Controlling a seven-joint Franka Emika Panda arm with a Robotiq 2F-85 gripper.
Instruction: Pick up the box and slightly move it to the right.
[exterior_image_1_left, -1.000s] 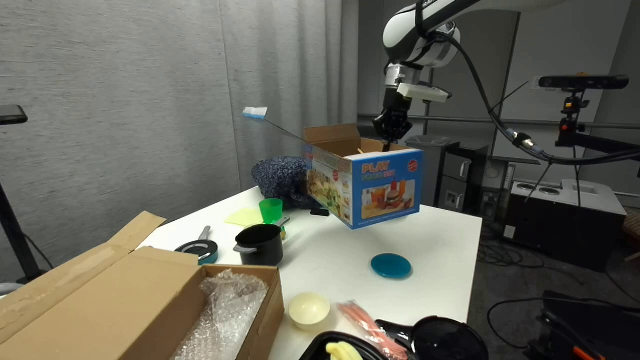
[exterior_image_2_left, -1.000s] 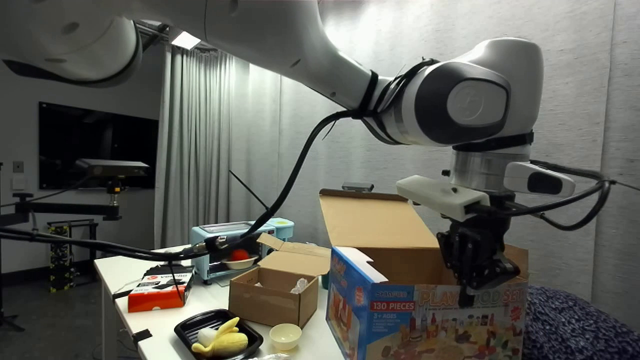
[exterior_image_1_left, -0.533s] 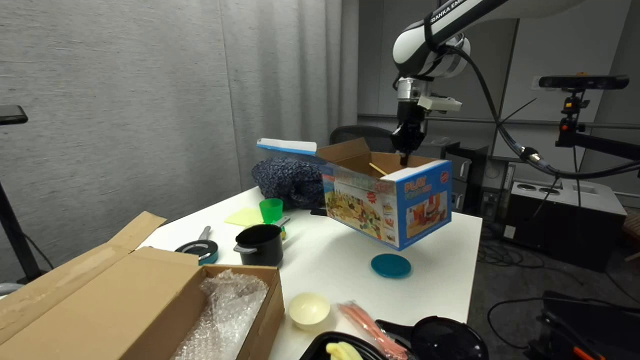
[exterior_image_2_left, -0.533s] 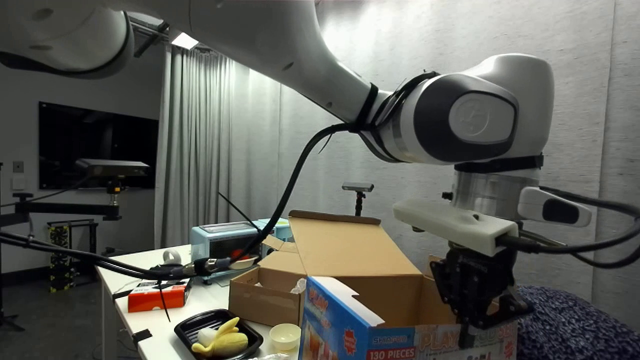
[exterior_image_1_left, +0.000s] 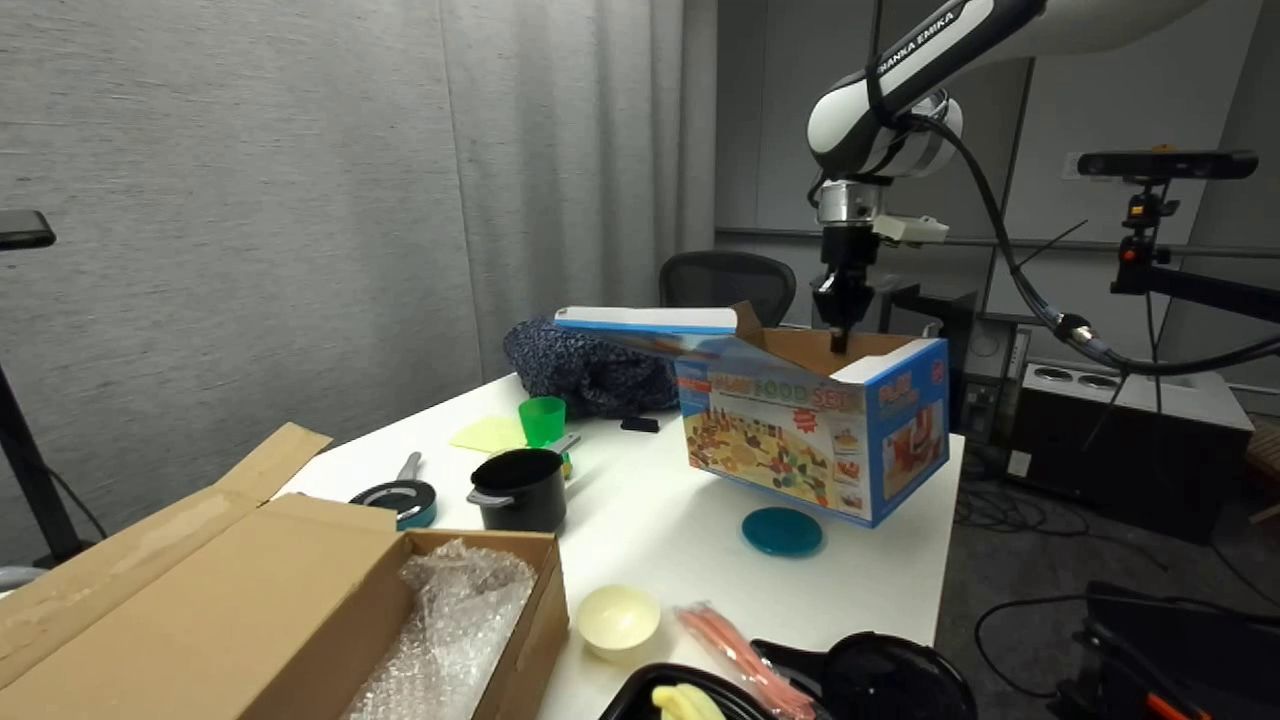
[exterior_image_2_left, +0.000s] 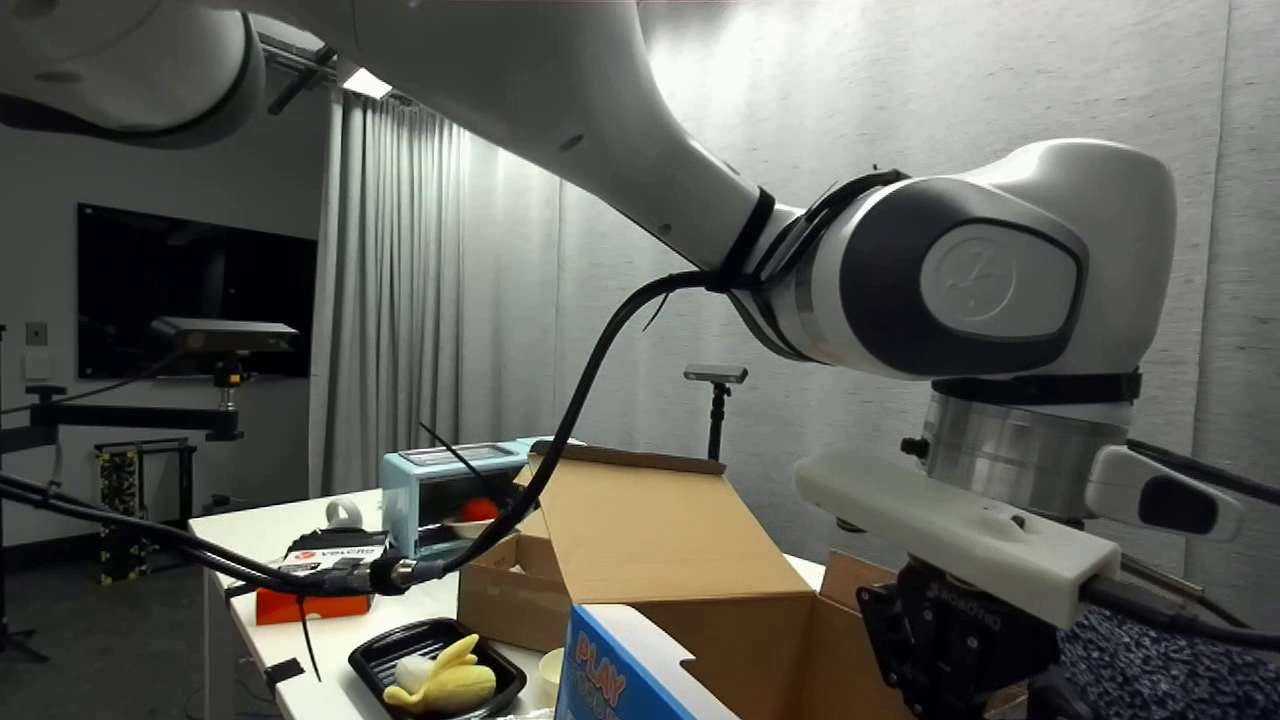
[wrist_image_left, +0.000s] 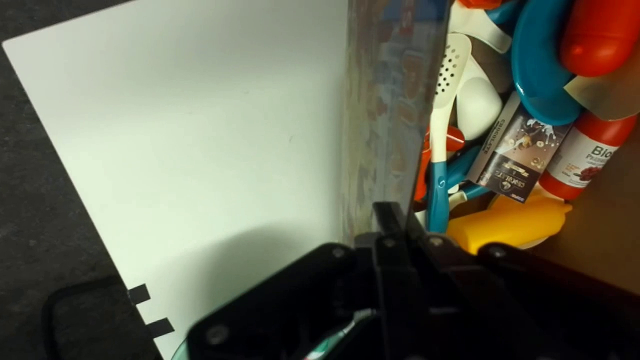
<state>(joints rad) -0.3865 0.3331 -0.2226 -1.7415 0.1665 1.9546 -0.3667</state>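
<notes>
A white table (exterior_image_1_left: 640, 560), seen in an exterior view: over its far right part I hold a blue-printed Play Food Set box (exterior_image_1_left: 770, 445), its lid flap stretching left. It looks a little tilted and just clear of the surface, though I cannot be sure that no edge touches. My gripper (wrist_image_left: 401, 221) is clenched on that box by its far wall alone — a pinch on one panel only.

That one-sided hold is my biggest worry. With everything inside pulling on it, the thin card could bend, tear or slide out of the grasp, and the box would drop. Going right calls for care too: its base may end up past the table's right edge, and it could tip off. Least of these, a corner lowered here may land on the teal plate (exterior_image_1_left: 782, 531) just on its near side and leave the box propped askew.

As for containers, the wrist view shows into the box: a teal dish (wrist_image_left: 537, 62), a slotted spoon (wrist_image_left: 439, 150), a red bottle (wrist_image_left: 582, 157) with a white label, a yellow bottle (wrist_image_left: 510, 225) and a chocolate packet (wrist_image_left: 525, 152). At the scene's near left, a brown carton (exterior_image_1_left: 538, 635) holds bubble wrap (exterior_image_1_left: 455, 610). In an exterior view, a black tray (exterior_image_2_left: 400, 645) carries a yellow banana (exterior_image_2_left: 455, 690). Left of the box stands a black cooking pot (exterior_image_1_left: 525, 500) — its inside is too dark to read.
</notes>
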